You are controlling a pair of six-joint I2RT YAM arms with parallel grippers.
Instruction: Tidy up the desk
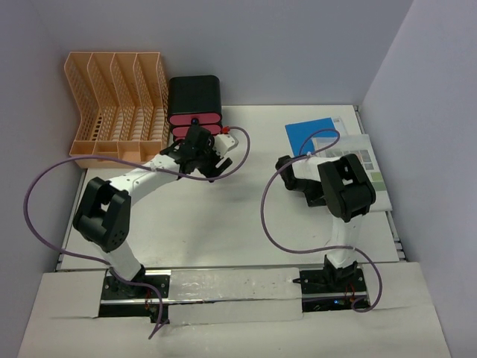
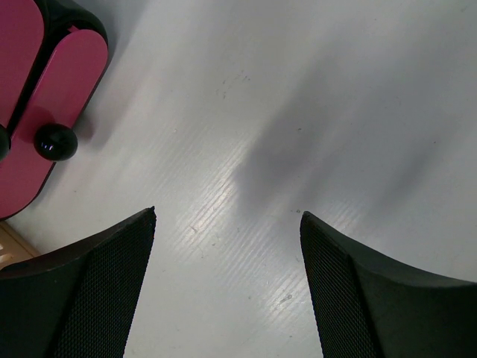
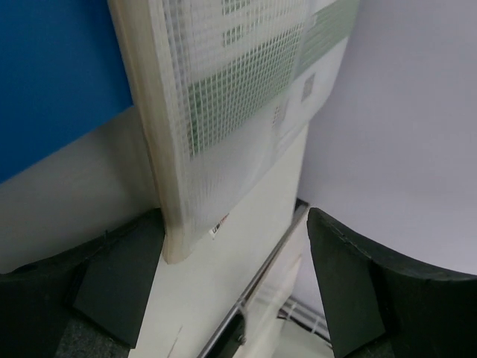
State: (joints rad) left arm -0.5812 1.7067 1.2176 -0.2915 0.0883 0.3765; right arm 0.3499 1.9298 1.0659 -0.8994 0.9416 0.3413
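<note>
Left gripper [image 2: 227, 220] spread wide, empty, over desk [image 2: 320, 89]; drawer box [image 2: 45, 89] cut off. Right gripper [image 3: 235, 220] agape, empty; book [image 3: 223, 112] corner by jaw, contact unclear.

Overhead camera looks down on desk [image 1: 223, 224]; wrist cameras close, seemingly tilted

Both arms same build: left arm [image 1: 141, 179] and right arm [image 1: 346, 186] have white link tubes and chunky black joint housings. A purple cable [image 1: 263, 212] loops off each. Black base plates [image 1: 127, 287] at the desk's [image 1: 223, 224] near edge. Fingers [image 2: 89, 298] are black wedges (fine mesh texture).
</note>
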